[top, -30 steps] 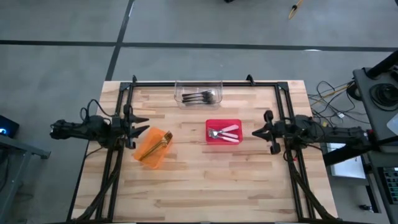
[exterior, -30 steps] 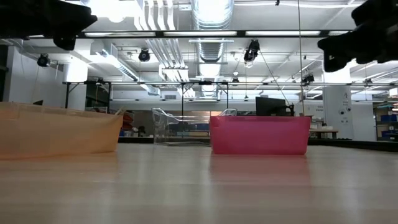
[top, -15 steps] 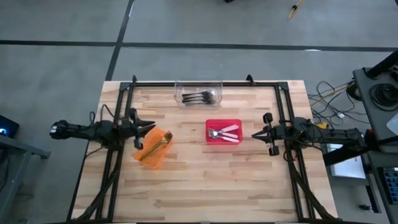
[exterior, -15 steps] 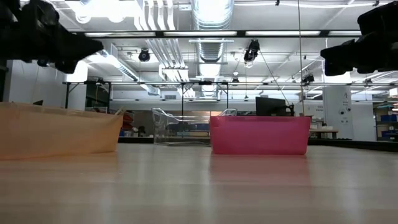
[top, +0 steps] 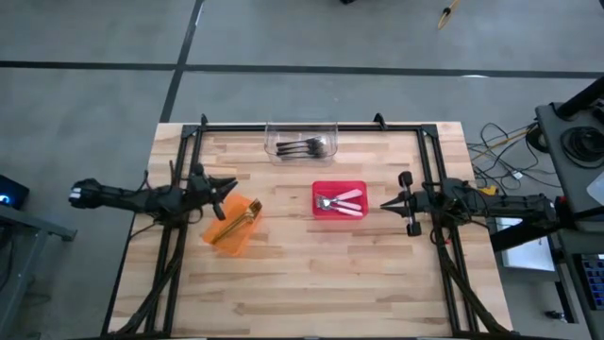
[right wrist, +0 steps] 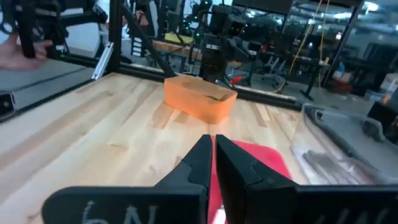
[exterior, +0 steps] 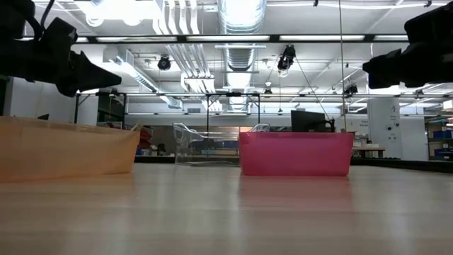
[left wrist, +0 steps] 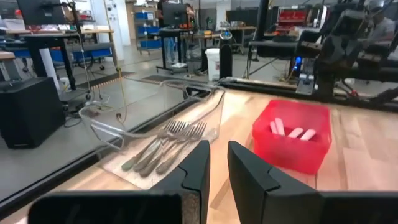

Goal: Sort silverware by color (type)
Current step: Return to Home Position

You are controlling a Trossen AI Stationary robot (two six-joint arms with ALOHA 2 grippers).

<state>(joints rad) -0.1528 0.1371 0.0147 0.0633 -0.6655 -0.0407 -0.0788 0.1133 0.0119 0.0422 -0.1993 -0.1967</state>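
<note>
You have only one piece of writing to go on. In the right wrist view, at about 7 o'clock, a pale marking [right wrist: 102, 214] stands on the dark housing behind the right gripper [right wrist: 211, 142]. It shows a capital N with a curved stroke before it. The frame edge cuts it off, so you cannot read the whole word. In the other views you will find nothing legible.

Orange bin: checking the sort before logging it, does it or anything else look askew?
The orange bin sits skewed to the table, unlike the squarely set red bin and clear bin. Nothing lies spilled outside them.
</note>
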